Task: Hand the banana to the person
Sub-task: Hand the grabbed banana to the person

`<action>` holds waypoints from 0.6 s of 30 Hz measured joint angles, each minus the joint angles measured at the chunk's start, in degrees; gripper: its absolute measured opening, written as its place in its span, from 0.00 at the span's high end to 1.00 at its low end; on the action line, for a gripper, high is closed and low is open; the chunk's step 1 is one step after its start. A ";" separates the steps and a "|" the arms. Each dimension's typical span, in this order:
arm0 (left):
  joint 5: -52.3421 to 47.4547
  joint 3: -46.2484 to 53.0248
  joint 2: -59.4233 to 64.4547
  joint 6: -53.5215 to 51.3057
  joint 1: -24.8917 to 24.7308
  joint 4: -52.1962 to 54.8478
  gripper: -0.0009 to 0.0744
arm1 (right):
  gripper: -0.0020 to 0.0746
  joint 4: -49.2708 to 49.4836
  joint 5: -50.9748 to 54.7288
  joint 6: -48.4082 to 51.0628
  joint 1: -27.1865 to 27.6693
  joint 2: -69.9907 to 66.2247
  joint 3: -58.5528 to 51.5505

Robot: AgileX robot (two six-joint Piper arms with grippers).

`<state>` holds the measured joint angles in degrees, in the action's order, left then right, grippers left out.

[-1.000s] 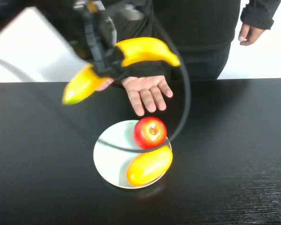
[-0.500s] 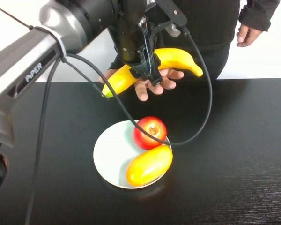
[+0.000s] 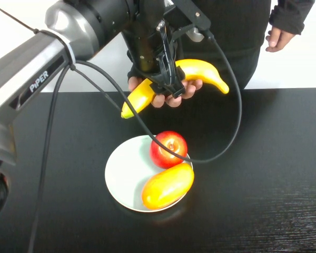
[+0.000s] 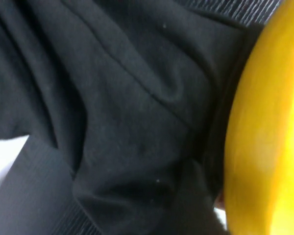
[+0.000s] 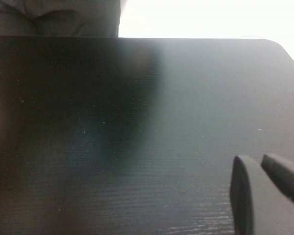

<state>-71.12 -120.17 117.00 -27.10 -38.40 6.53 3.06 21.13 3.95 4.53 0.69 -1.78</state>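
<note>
My left gripper point(image 3: 166, 79) is opening around the middle of the banana point(image 3: 203, 70) above the table's far edge. The banana rests across the person's point(image 3: 226, 31) upturned hand point(image 3: 175, 96), whose fingers curl up around it. In the left wrist view the banana point(image 4: 264, 137) fills one side, close against the dark sweater point(image 4: 112, 98). My right gripper point(image 5: 257, 166) is out of the high view; its wrist view shows its fingers close together, empty, low over the black table point(image 5: 112, 122).
A white plate point(image 3: 121, 174) at the table's middle holds a red apple point(image 3: 168, 149) and a plump orange-yellow fruit point(image 3: 167, 185). The left arm's cable point(image 3: 234, 126) loops over the plate. The person's other hand point(image 3: 278, 38) hangs at the far right.
The left arm carried the banana right and forward onto the person's open hand. In the last half second it sank slightly and the fingers curled around it.
</note>
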 joint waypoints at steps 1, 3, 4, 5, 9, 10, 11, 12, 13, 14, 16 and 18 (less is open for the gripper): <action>-0.03 0.00 -0.29 0.00 0.00 -0.08 0.38 | 0.99 0.00 0.00 0.00 0.00 0.00 0.00; -0.14 0.00 -1.11 0.00 0.00 -0.13 0.33 | 0.99 0.00 0.00 0.00 0.00 0.00 0.00; -0.14 0.00 -1.84 0.00 0.00 -0.13 0.32 | 0.99 0.00 0.00 0.00 0.00 0.00 0.00; -0.17 0.00 -2.53 0.00 0.00 -0.13 0.31 | 0.99 0.00 0.00 0.00 0.00 0.00 0.00; -0.06 2.60 -9.10 2.09 -0.46 -0.13 0.31 | 0.99 0.00 0.00 0.00 0.00 0.00 0.00; 0.64 4.79 -11.87 3.51 -0.52 -0.28 0.33 | 0.99 0.00 0.00 0.00 0.00 0.00 0.00; 1.44 7.55 -14.30 4.83 -0.59 -0.48 0.36 | 0.99 0.00 0.00 0.00 0.00 0.00 0.00; 2.69 10.79 -17.61 5.95 -0.59 -0.58 0.41 | 0.99 0.00 0.00 0.00 0.00 0.00 0.00; 4.14 14.45 -21.09 6.80 -0.59 -0.58 0.48 | 0.99 0.00 0.00 0.00 0.00 0.00 0.00; 5.68 17.61 -23.95 7.38 -0.47 -0.58 0.56 | 0.99 0.00 0.00 0.00 0.00 0.00 0.00; 9.11 26.13 -31.16 9.00 -0.21 -0.13 0.75 | 0.99 0.00 0.00 0.00 0.00 0.00 0.00; 12.09 33.90 -37.33 10.14 0.02 -0.02 0.88 | 0.99 0.00 0.00 0.00 0.00 0.00 0.00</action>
<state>-59.02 -86.28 79.67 -16.96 -38.38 6.51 3.06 21.13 3.95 4.53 0.69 -1.78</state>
